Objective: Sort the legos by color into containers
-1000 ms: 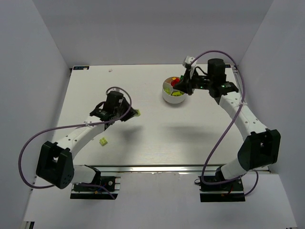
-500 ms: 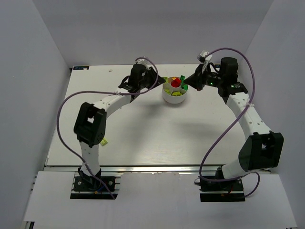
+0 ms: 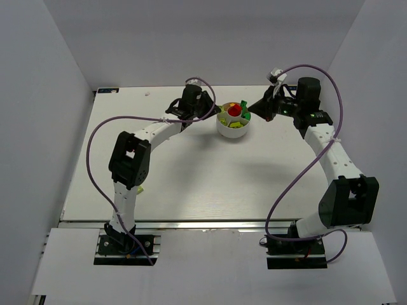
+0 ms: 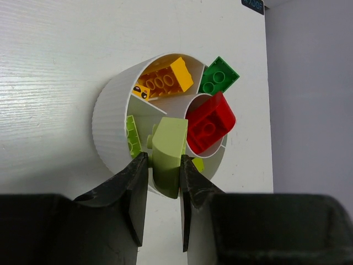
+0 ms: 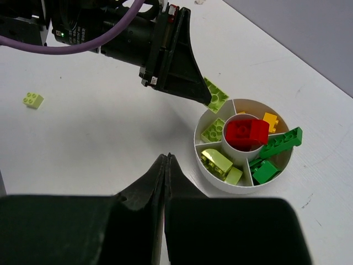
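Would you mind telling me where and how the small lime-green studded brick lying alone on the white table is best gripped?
Come straight down from above and pinch two opposite flat side walls of the small lime-green studded brick. It lies flat, studs up, on the white table with bare surface all round, so its sides are free.

Overhead view from behind; both wrist views near the dish (image 4: 110, 127)

White table (image 3: 191, 178) with round dish (image 3: 230, 133) and lime brick (image 5: 33, 99)
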Tool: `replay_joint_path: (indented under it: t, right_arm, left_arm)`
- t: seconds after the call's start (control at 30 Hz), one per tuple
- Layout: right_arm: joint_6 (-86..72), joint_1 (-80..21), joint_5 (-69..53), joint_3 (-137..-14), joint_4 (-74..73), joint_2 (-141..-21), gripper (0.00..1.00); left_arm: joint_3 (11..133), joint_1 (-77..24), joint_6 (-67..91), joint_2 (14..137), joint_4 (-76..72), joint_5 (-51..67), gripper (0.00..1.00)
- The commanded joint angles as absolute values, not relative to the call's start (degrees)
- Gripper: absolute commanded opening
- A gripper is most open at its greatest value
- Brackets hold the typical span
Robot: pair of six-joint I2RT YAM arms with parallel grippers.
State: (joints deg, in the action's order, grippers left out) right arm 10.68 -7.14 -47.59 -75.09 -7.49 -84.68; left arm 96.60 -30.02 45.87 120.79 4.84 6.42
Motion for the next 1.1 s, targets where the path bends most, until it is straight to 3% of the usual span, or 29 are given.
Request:
replay_joint_path:
  t: [0.0, 0.07, 0.27, 0.4, 0.67, 0.7, 0.73, 0.77, 0.83, 0.87, 0.93, 1.03, 1.07]
  right_arm:
    - [10.02, -6.86, -48.96, -74.79, -6.50, -83.14, 0.00]
    - [9.93, -6.77, -49.04, -74.79, -6.42, -83.23, 0.00]
    - [9.76, -6.77, -48.87, -74.71, -6.42, -83.15, 0.00]
    - [9.84, -6.77, -48.87, -74.79, -6.50, -83.14, 0.00]
    - [11.68, -6.77, -51.14, -75.14, -7.82, -83.41, 0.00]
    - [12.82, -6.85, -51.85, -75.32, -8.52, -83.50, 0.13]
    - [14.92, -6.86, -53.33, -75.41, -9.83, -83.41, 0.26]
    - [16.25, -6.77, -53.87, -75.24, -10.63, -83.50, 0.56]
    - [20.71, -6.86, -57.71, -74.36, -11.68, -83.41, 0.76]
    - [22.57, -7.03, -59.05, -73.40, -12.30, -83.32, 0.89]
    - [29.22, -7.73, -61.25, -72.51, -15.44, -83.58, 0.89]
    - [39.33, -9.39, -61.96, -71.89, -20.55, -84.64, 0.89]
    - [41.38, -10.01, -61.61, -72.16, -24.48, -85.25, 0.89]
  left_arm:
    - [99.31, -30.67, 45.09, 120.67, 6.94, 5.27, 0.30]
    - [99.75, -30.85, 45.18, 121.29, 7.38, 5.45, 0.38]
    - [102.83, -31.20, 45.26, 123.66, 9.40, 5.80, 0.44]
    - [104.50, -31.29, 45.26, 124.28, 10.63, 5.01, 0.54]
    - [104.68, -31.38, 42.37, 117.87, 12.47, -1.65, 0.52]
    - [103.89, -31.38, 41.32, 116.38, 12.65, -3.24, 0.50]
    - [102.76, -31.38, 40.87, 112.63, 12.92, -6.47, 0.37]
    - [99.00, -31.38, 40.35, 110.41, 12.40, -7.98, 0.24]
    - [94.33, -31.29, 39.82, 103.06, 12.04, -13.50, 0.00]
    - [89.43, -31.29, 39.90, 100.48, 12.82, -15.19, 0.00]
    - [84.49, -30.77, 41.65, 93.30, 16.41, -19.05, 0.01]
    - [73.33, -28.92, 48.50, 85.98, 23.78, -22.05, 0.49]
    - [70.43, -27.78, 52.43, 81.17, 25.82, -22.41, 0.72]
